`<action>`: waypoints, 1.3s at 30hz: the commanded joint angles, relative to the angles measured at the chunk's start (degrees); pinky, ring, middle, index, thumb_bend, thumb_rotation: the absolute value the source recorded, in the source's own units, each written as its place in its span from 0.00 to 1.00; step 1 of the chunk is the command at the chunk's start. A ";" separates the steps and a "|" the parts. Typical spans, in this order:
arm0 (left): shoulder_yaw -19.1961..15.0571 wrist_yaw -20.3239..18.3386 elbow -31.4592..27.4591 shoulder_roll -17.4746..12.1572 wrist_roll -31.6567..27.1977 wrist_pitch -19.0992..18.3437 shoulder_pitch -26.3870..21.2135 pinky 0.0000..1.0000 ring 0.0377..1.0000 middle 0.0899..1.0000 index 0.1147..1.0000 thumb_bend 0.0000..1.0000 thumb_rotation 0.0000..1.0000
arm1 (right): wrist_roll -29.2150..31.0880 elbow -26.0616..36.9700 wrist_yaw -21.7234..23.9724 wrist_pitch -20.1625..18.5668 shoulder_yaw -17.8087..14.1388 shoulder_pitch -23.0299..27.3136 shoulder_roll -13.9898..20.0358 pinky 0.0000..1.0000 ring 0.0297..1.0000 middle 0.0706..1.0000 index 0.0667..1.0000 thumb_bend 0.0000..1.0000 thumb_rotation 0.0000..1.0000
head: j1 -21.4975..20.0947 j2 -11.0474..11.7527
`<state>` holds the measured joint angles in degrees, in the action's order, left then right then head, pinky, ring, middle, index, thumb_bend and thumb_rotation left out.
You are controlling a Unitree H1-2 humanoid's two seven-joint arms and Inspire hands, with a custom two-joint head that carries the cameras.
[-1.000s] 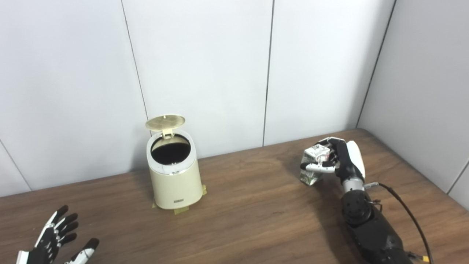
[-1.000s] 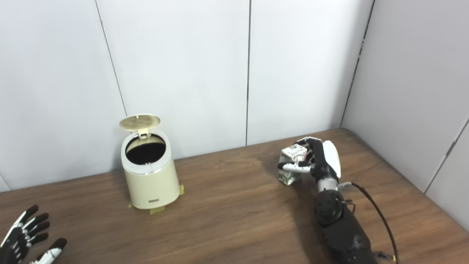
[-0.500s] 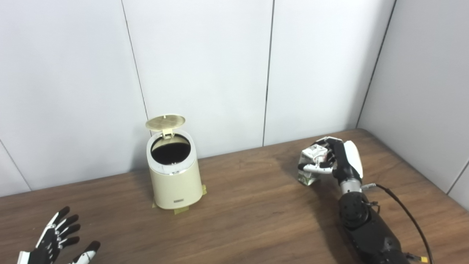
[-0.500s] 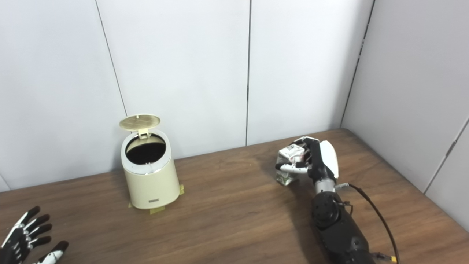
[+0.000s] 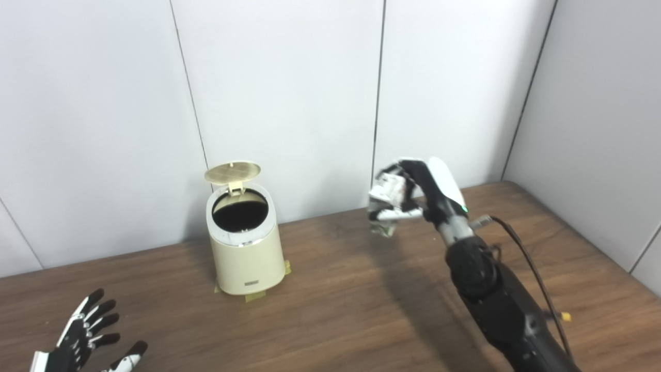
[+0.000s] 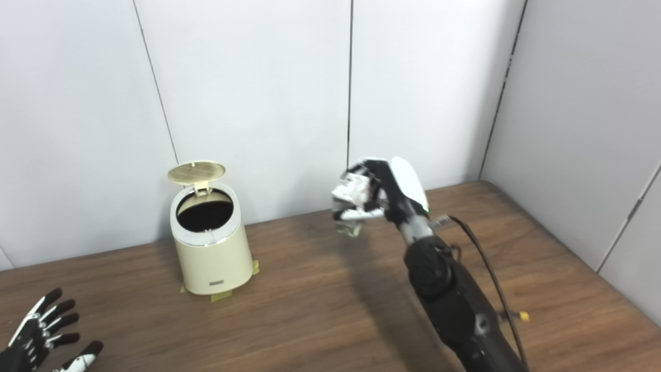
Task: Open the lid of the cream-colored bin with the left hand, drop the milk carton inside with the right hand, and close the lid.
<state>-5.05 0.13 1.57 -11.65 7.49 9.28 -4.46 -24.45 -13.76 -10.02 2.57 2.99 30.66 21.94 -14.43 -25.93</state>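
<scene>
We see a cream-coloured round plastic bin (image 5: 244, 253) with a dark inside on a brown wood-grain table (image 5: 330, 310). Our black-and-white right hand (image 5: 421, 194) grips a white, green-printed milk carton (image 5: 384, 199); pale grey wall panels (image 5: 284, 93) stand behind.

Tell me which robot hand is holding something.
The right robot hand, raised above the table, is closed around the milk carton. The left robot hand at the near left corner has its fingers spread and holds nothing.

Open bin, carton held aloft

The cream-colored bin (image 5: 245, 248) stands upright on the tabletop (image 5: 341, 305), lid (image 5: 232, 172) hinged up at the back. The white milk carton (image 5: 384, 201) hangs tilted above the tabletop, well right of the bin.
</scene>
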 commanded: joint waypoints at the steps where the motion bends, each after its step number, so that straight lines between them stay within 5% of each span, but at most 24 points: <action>1: 0.53 0.83 -1.19 0.79 0.49 1.30 -0.82 0.72 0.82 0.85 0.91 0.60 0.00 | -0.23 2.00 0.17 1.92 0.07 5.18 0.25 0.26 0.29 0.39 0.46 0.53 0.01 | 0.52 0.00; 7: 1.24 1.41 -1.19 2.09 1.29 0.50 -0.51 0.75 0.82 0.85 0.91 0.63 0.04 | -0.06 1.04 1.84 2.92 1.58 8.26 -2.06 0.21 0.25 0.37 0.47 0.53 0.00 | 4.21 0.16; 17: 2.61 3.28 1.23 3.62 2.80 2.01 -0.74 0.75 0.81 0.84 0.91 0.68 0.18 | -1.08 2.58 0.26 1.65 2.12 10.23 -11.31 0.20 0.24 0.36 0.46 0.53 0.00 | 8.76 0.49; 22: 3.36 4.23 2.04 4.33 3.50 2.80 -0.97 0.74 0.81 0.84 0.91 0.70 0.22 | -0.58 0.20 -0.98 3.54 1.97 11.91 -14.31 0.28 0.33 0.39 0.46 0.53 0.00 | 10.73 0.56; 28: 4.32 5.38 1.74 5.00 4.51 2.25 -1.05 0.78 0.80 0.84 0.90 0.69 0.21 | 0.47 -2.83 -2.93 3.32 1.64 14.78 -17.62 0.16 0.20 0.35 0.46 0.52 0.00 | 11.43 0.68; 39: 4.74 5.80 1.29 5.85 4.94 2.38 -0.90 0.80 0.81 0.84 0.90 0.69 0.20 | 0.45 -6.35 -5.32 4.73 2.23 16.92 -19.74 0.16 0.20 0.35 0.46 0.52 0.00 | 12.73 0.31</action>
<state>-1.19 5.02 2.19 -7.58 12.00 10.08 -6.27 -24.09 -21.05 -13.62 4.20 5.38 43.09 2.54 -1.67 -25.57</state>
